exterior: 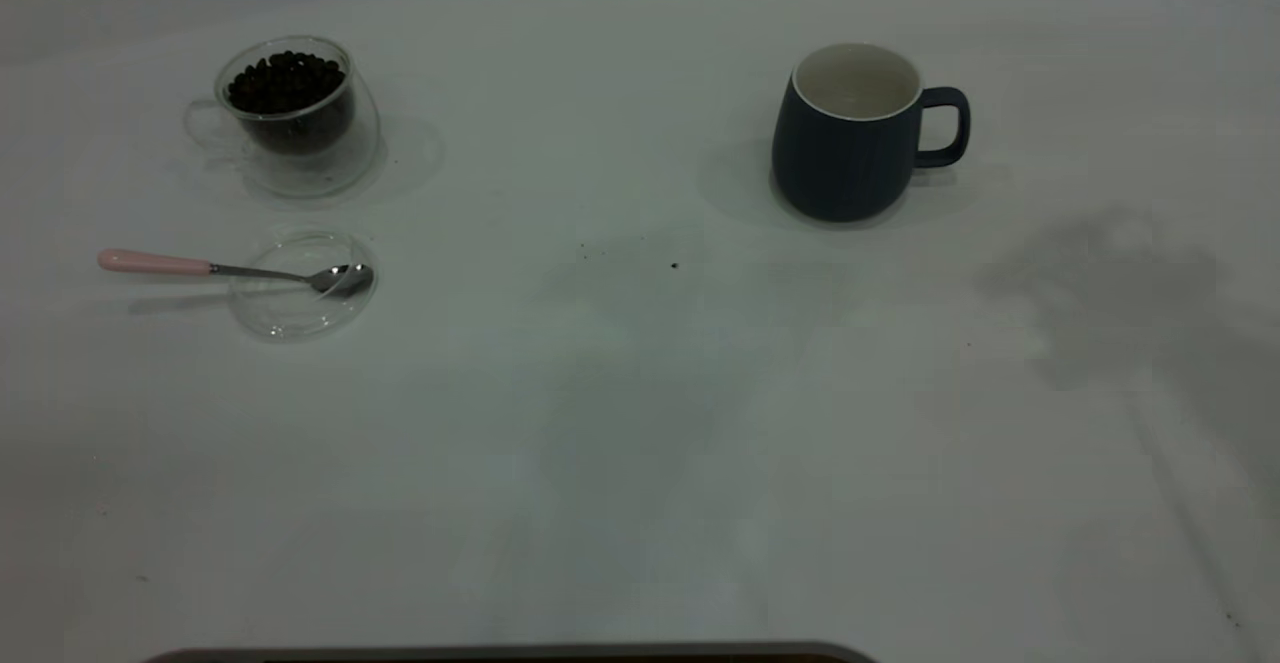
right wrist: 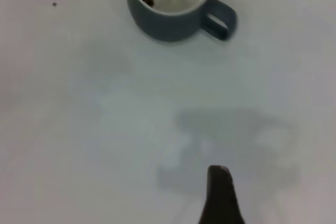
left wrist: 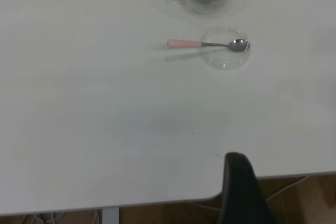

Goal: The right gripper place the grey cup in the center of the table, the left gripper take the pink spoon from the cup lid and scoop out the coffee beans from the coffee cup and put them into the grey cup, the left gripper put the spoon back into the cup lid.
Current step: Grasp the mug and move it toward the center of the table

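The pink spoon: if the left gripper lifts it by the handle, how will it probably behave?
The pink spoon looks stiff, with a metal stem, so it should not bend. It seems thin and light. Its bowl rests in the cup lid while the handle overhangs, so it may pivot or slide on the glass when touched.

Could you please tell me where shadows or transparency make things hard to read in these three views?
Exterior view: the clear cup lid nearly vanishes against the white table, and a broad grey arm shadow lies right of the grey cup. Left wrist view: the pink spoon throws a faint shadow. Right wrist view: a blocky shadow falls on the table below the cup.
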### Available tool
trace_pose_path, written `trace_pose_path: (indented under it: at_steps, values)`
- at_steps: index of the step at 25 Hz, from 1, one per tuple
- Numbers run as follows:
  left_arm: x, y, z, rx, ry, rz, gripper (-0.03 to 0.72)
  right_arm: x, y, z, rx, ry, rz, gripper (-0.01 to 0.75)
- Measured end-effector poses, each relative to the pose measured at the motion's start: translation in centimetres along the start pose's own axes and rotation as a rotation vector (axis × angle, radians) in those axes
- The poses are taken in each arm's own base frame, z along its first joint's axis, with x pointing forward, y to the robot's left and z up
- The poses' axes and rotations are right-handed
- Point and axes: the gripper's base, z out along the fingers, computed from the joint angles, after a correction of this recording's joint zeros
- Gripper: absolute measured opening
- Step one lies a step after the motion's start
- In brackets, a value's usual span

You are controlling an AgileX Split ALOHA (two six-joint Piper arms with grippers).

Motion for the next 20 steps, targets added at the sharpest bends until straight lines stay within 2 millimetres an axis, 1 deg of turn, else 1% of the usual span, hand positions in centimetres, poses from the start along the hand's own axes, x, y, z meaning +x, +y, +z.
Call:
trace_pose_path:
  at_steps: [2,3,5,7,9,12,14,18,20]
  values:
    - [0.0,0.0,0.0,0.000,0.000,0.000,0.478,-1.0,-1.2,3.4,-0.027,0.022,-0.072,0.577]
    - [0.0,0.0,0.0,0.000,0.000,0.000,0.478,-1.6,-1.8,4.6,-0.029,0.021,-0.135,0.577]
    - [0.0,0.0,0.0,0.000,0.000,-0.001,0.478,-2.0,-2.7,7.6,-0.051,0.042,-0.267,0.577]
    - [0.0,0.0,0.0,0.000,0.000,-0.001,0.478,-2.4,-3.5,10.0,-0.065,0.049,-0.424,0.577]
    - [0.0,0.0,0.0,0.000,0.000,-0.001,0.478,-2.3,-4.0,12.4,-0.089,0.056,-0.550,0.577]
    - [0.0,0.0,0.0,0.000,0.000,-0.002,0.478,-2.4,-4.3,14.8,-0.122,0.024,-0.682,0.574]
    - [0.0,0.0,0.0,0.000,0.000,-0.002,0.478,-2.4,-4.3,16.0,-0.136,-0.008,-0.758,0.569]
    - [0.0,0.0,0.0,0.000,0.000,-0.002,0.478,-1.9,-3.9,18.1,-0.172,-0.064,-0.832,0.545]
    - [0.0,0.0,0.0,0.000,0.000,-0.002,0.478,-1.7,-3.6,18.9,-0.188,-0.095,-0.834,0.533]
